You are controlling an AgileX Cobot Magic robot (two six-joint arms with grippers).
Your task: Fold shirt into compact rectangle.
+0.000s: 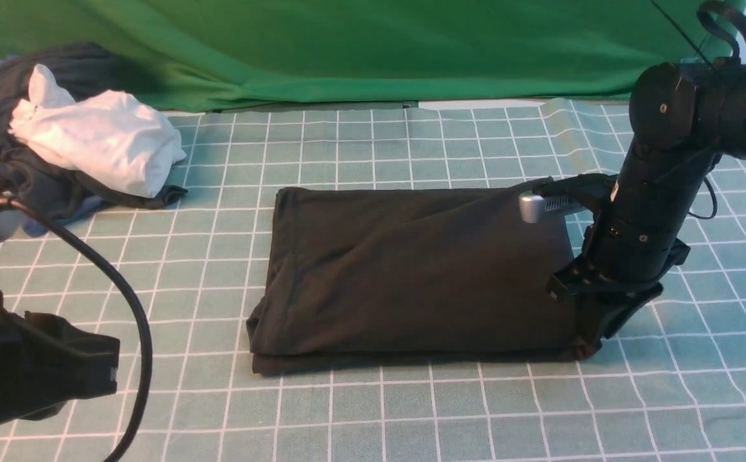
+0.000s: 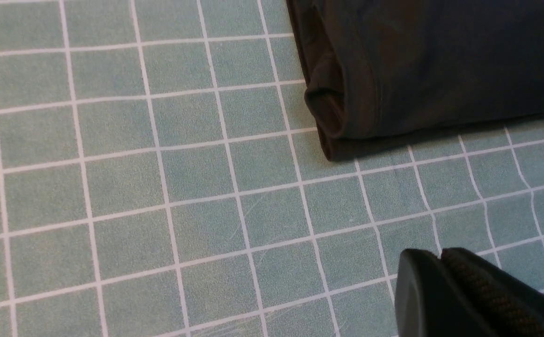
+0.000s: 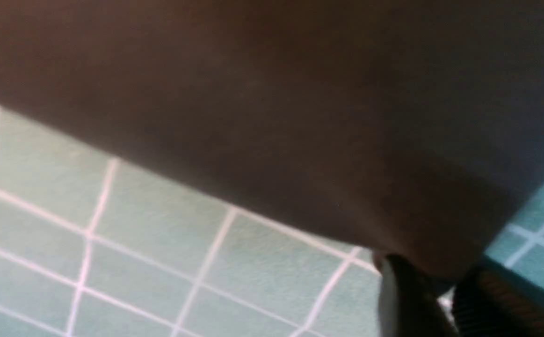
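The black shirt lies folded into a rough rectangle in the middle of the grid mat, with stacked layers showing along its near left edge. No print or neck label shows. My right gripper is down at the shirt's near right corner, partly open around the fabric. In the right wrist view that corner of the shirt runs down between the gripper's two fingers. My left gripper hovers at the near left, apart from the shirt, and in its own wrist view it is shut with nothing held.
At the back left lies a heap of other clothes: a white garment on top of dark grey ones, with a bit of blue. A green backdrop hangs behind the mat. A black cable loops by the left arm.
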